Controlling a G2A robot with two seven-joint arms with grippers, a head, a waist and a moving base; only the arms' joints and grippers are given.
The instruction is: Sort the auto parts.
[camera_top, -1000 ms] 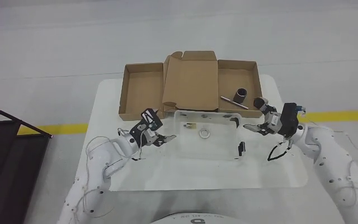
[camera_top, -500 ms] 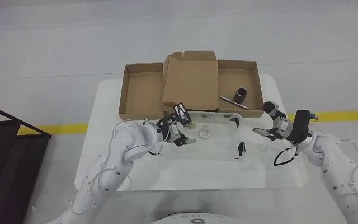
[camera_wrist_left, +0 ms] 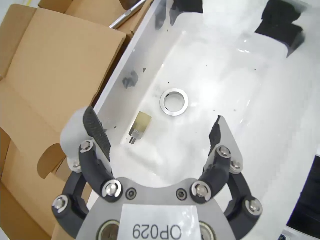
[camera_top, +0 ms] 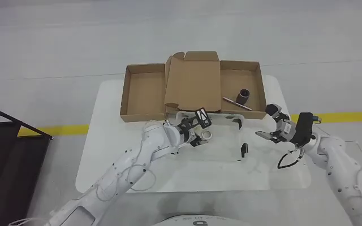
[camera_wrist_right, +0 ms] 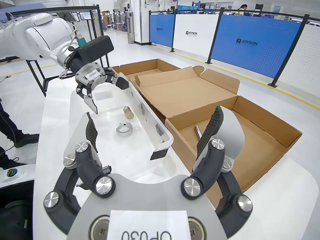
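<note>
- Item 1, metal ring (camera_wrist_left: 174,102): lies flat on the floor of the white tray (camera_wrist_left: 140,51), near the wall that faces the cardboard box (camera_top: 192,79). I judge it rigid, smooth and heavy for its bulk. Lying flat it offers little height, so I would pinch across the outer rim, or drop one finger through the bore.
- Item 2, short stud (camera_wrist_left: 140,126) with a pale yellowish cap: on its side just beside the ring, not touching it. Probably light, hard and inclined to roll. I would close across the cap, its thickest part.
- Item 3, black piece (camera_top: 243,150): at the tray's end wall nearest the right arm. I cannot tell whether it is a loose part or a fitting.
- Already in the box: dark sleeve (camera_top: 244,93) and thin rod (camera_top: 236,103), together in one end compartment.
- Left tool (camera_wrist_left: 153,121): spread wide, nothing held, hovering over the tray above ring and stud.
- Right tool (camera_wrist_right: 153,116): likewise wide and empty, above the tabletop (camera_top: 113,113) just off the tray's end.
- Risk, in my judgement: either metal part may skid on the glossy tray floor as the pads close.
</note>
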